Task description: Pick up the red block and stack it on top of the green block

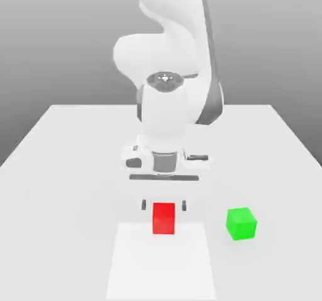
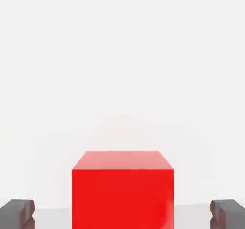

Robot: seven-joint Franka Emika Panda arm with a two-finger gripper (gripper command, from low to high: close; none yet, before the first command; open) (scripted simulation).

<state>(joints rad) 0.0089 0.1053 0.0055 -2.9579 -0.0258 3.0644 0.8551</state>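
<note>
Your Panda gripper's wide open, holding nothing, red cube between the fingers; green cube's lower right in the exterior view.

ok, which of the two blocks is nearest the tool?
The red block: it sits between the open fingers of the tool, while the green block stands apart toward the exterior view's right.

the block nearest the arm is plain bright red, the other block plain bright green. the arm is white with dark grey joints, the fingertips dark grey, the table pale grey.
</note>
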